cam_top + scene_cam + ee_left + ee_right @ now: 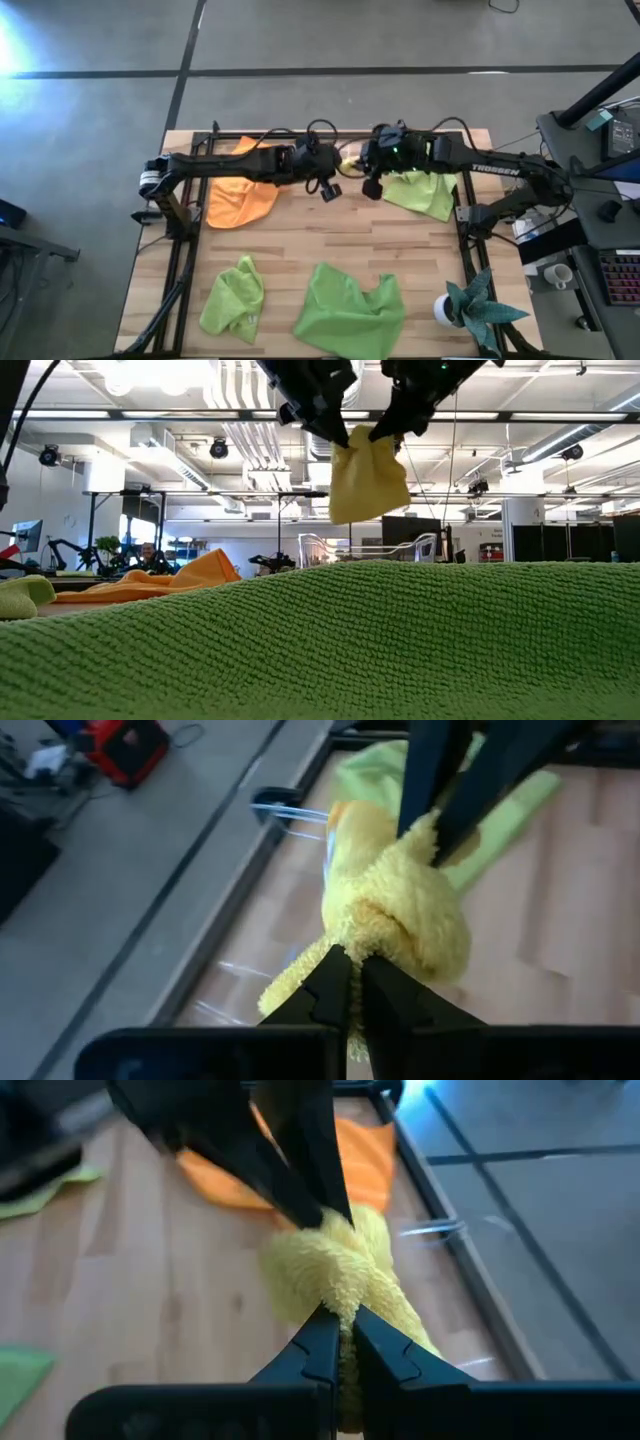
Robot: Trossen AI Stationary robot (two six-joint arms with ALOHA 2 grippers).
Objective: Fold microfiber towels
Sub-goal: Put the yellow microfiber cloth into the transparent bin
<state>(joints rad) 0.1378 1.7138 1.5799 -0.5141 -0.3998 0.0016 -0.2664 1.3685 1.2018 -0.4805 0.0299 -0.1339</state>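
Yellow towel [368,472]: lifted clear of the wooden table [300,240], bunched and hanging between the two grippers near the table's far edge, roughly mid-width (mostly hidden under the grippers from above, only a pale sliver showing).

Left gripper [347,982]: reaching in from the left side, fingers pinched together on a fold of the yellow towel. Seen also from table height, gripping the cloth's upper left corner.

Right gripper [340,1338]: reaching in from the right side, fingers clamped on the same yellow towel, facing the left gripper with the bunched cloth between them. At table height, holding the cloth's upper right corner.

Orange towel [242,190]: lying flat-ish and rumpled on the far left part of the table, partly under the left arm.

Lime green towel, far right [425,193]: crumpled on the table below the right arm, close to the right rail.

Lime green towel, near left [234,296]: small crumpled heap at the near left of the table.

Lime green towel, near centre [350,310]: larger, loosely spread, at the near edge (fills the lower half of the table-height view).

Plant in white pot [468,306]: teal, spiky-leaved, standing at the near right corner, just beside the near-centre green towel.
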